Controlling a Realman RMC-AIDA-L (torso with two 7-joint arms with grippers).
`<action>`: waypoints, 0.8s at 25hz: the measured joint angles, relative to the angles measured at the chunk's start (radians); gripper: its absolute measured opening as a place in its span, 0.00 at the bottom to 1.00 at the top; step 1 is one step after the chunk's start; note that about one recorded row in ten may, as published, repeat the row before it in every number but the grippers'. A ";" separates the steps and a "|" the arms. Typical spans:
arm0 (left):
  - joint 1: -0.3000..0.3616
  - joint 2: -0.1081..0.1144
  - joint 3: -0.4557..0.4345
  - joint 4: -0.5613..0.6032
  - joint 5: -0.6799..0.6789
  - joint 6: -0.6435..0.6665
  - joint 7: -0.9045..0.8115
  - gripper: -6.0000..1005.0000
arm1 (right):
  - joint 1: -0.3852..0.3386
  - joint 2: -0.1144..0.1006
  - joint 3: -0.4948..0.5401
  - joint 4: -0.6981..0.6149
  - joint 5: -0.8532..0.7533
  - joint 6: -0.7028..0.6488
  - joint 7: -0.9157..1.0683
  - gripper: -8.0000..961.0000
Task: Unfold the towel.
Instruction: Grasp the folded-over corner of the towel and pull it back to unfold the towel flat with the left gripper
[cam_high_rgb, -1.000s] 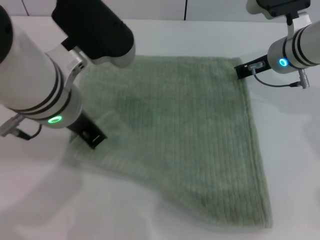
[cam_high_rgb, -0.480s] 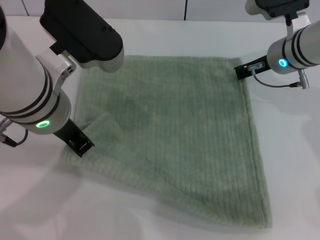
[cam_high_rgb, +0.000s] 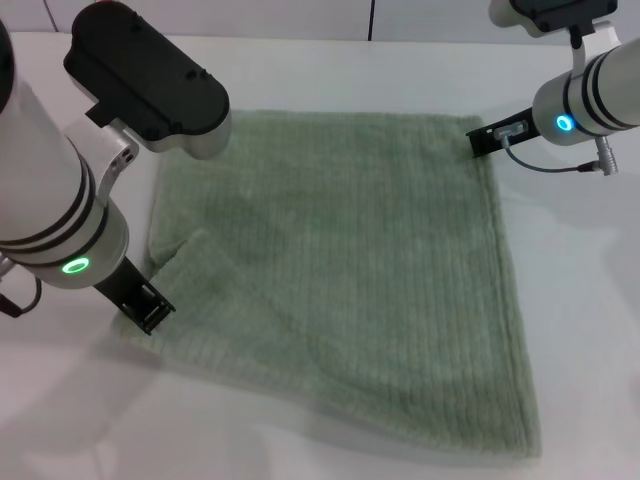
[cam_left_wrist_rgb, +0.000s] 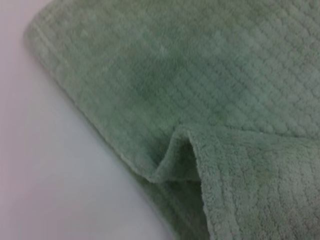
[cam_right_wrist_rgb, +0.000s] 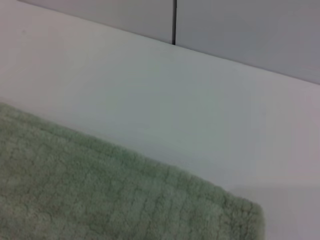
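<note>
The pale green towel (cam_high_rgb: 340, 270) lies spread over the white table, its near-right corner reaching the front of the head view. My left gripper (cam_high_rgb: 143, 305) is at the towel's near-left corner, shut on the cloth there. A small raised fold (cam_high_rgb: 190, 245) runs beside it, and the left wrist view shows the same fold (cam_left_wrist_rgb: 185, 150) close up on the towel (cam_left_wrist_rgb: 200, 65). My right gripper (cam_high_rgb: 487, 140) rests at the far-right corner. The right wrist view shows only that corner of the towel (cam_right_wrist_rgb: 100, 195) lying flat.
The white table (cam_high_rgb: 590, 300) extends around the towel on all sides. A grey wall with a dark seam (cam_right_wrist_rgb: 174, 20) stands behind the table's far edge.
My left gripper has moved left and nearer, drawing the towel's near-left corner with it and spreading that side outward. The right gripper has stayed at the far-right corner.
</note>
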 joint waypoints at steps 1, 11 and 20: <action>0.001 0.000 -0.001 0.001 0.000 -0.001 -0.004 0.03 | 0.000 0.000 0.000 0.000 0.000 -0.001 0.000 0.01; 0.003 0.001 -0.014 0.026 0.000 -0.028 -0.042 0.04 | -0.004 0.000 -0.001 -0.011 0.000 -0.017 -0.004 0.01; -0.007 -0.005 -0.009 0.036 0.000 -0.029 -0.043 0.04 | -0.007 0.004 -0.010 -0.022 0.009 -0.040 -0.004 0.01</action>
